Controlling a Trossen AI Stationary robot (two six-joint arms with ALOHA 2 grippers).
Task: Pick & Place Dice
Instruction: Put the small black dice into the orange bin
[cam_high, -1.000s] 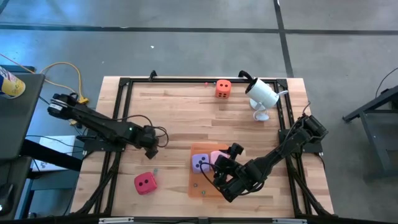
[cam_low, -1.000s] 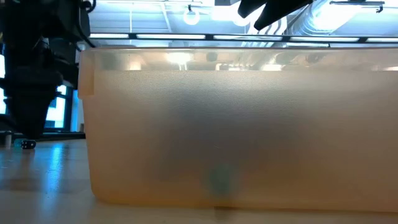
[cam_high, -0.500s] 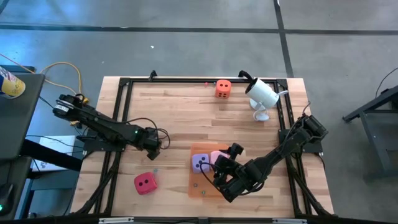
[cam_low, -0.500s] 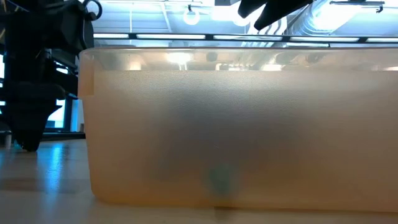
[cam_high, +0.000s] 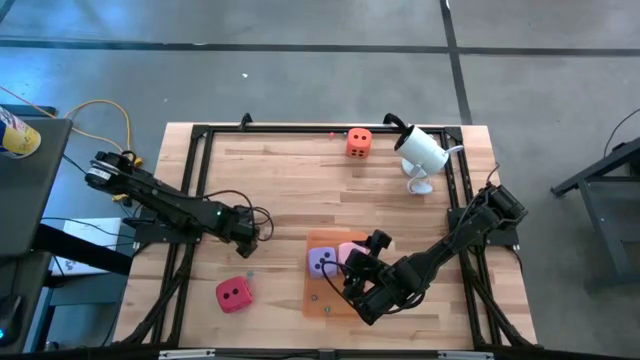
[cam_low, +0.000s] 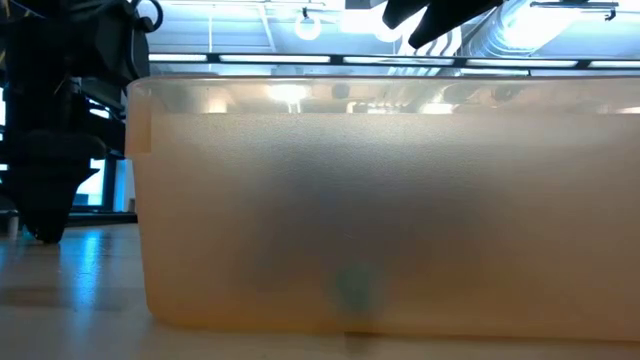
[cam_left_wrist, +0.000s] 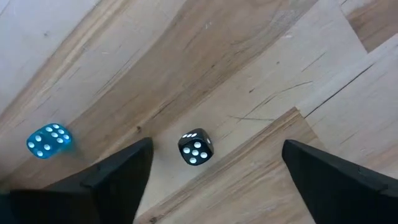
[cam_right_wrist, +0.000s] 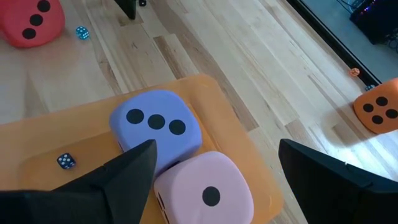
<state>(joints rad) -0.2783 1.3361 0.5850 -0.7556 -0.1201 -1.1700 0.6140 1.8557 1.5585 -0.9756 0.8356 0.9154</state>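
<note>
The purple die (cam_right_wrist: 157, 126) and the pink die (cam_right_wrist: 204, 188) lie side by side in a translucent orange tray (cam_high: 322, 298). The red die (cam_high: 233, 294) rests on the table at the near left. The orange die (cam_high: 359, 142) rests near the far edge. My right gripper (cam_right_wrist: 216, 149) is open and empty just above the purple and pink dice; it also shows in the high view (cam_high: 350, 268). My left gripper (cam_high: 248, 232) is open and low over the table at mid-left. Its fingers stand on either side of a tiny black die (cam_left_wrist: 196, 147) without touching it.
A white mug is at the far right. A tiny blue die (cam_left_wrist: 48, 140) lies beside the black one, and another tiny die (cam_right_wrist: 65, 161) lies in the tray. The tray's wall (cam_low: 380, 200) fills the low view. A black frame (cam_high: 330, 128) borders the table.
My left gripper has gone down to the table over the tiny black die, which the low view showed below it a second ago, and has kept still for the last half second. The dice have not moved.
</note>
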